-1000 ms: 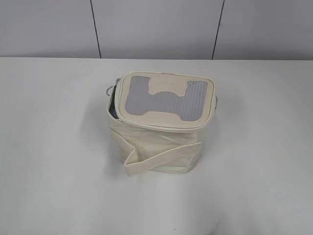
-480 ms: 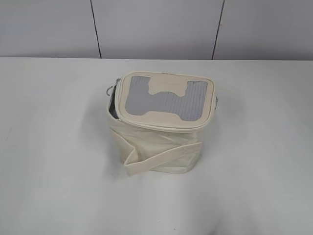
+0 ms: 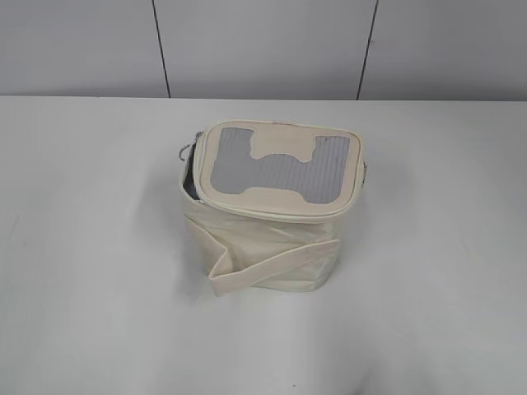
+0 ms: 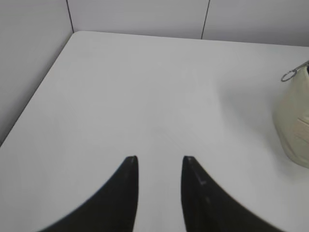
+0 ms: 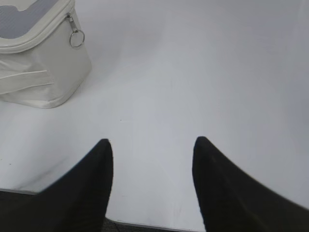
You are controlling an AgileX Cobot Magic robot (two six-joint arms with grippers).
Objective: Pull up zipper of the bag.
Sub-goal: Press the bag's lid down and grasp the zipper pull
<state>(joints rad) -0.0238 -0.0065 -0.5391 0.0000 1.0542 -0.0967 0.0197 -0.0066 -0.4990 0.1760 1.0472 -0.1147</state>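
Note:
The cream-white boxy bag (image 3: 263, 247) stands in the middle of the white table, its lid with grey ribbed panels (image 3: 280, 169) on top. The zipper (image 3: 272, 212) runs round the lid's rim and gapes at the left corner. One silver ring pull hangs at the left (image 3: 184, 151), also in the left wrist view (image 4: 288, 76). The other ring pull (image 5: 77, 38) hangs at the bag's right side. My left gripper (image 4: 160, 159) is open and empty, well left of the bag (image 4: 294, 130). My right gripper (image 5: 152, 142) is open and empty, right of the bag (image 5: 43, 72). Neither arm shows in the exterior view.
A cream strap band (image 3: 276, 263) crosses the bag's front. The white table (image 3: 99, 288) ends at a grey panelled wall (image 3: 263, 49) behind. The table's left edge (image 4: 34, 104) and near edge (image 5: 145, 226) show in the wrist views.

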